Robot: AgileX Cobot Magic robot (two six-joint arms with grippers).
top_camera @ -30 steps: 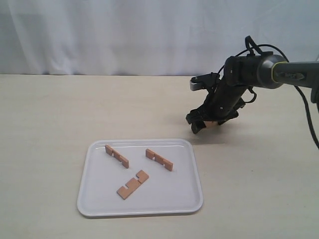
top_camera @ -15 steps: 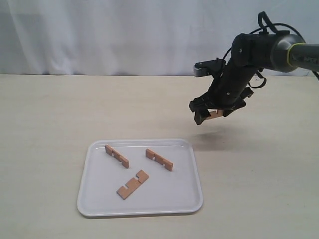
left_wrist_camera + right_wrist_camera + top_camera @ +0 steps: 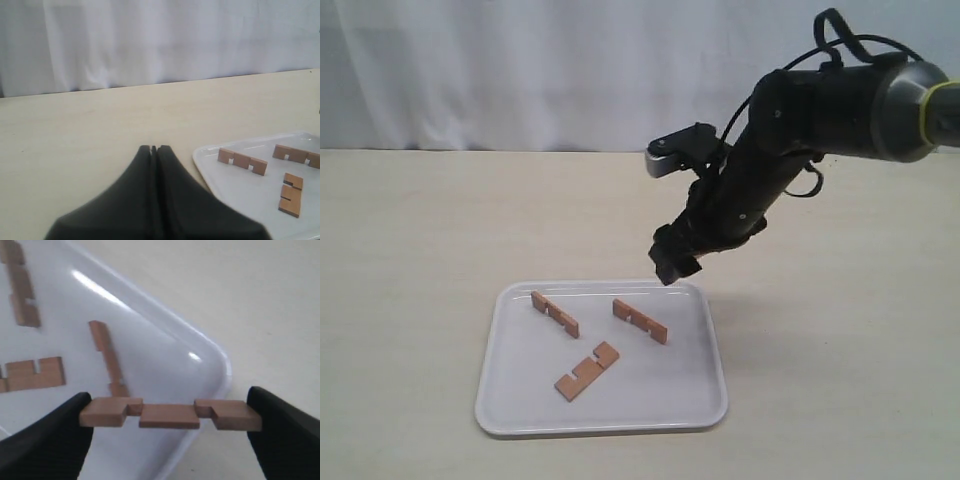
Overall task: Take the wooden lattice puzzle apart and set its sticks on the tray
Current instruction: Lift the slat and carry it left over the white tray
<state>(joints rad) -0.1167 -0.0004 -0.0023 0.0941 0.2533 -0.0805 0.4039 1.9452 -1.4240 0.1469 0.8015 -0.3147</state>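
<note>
Right gripper [image 3: 170, 415] clamped on a stick [image 3: 170, 414] end to end, long axis spanning straight across between the two fingers [image 3: 47, 437], notches facing up toward the wrist camera. Held in the air just above the far-right corner of the tray [image 3: 212, 357]. Below, three more sticks [image 3: 640, 320] lying flat on the white tray [image 3: 705, 330], each apart from the others and angled diagonally. Left gripper [image 3: 154, 150] far off on the other side, jaws pressed together, empty, over the bare table [image 3: 90, 125].
</note>
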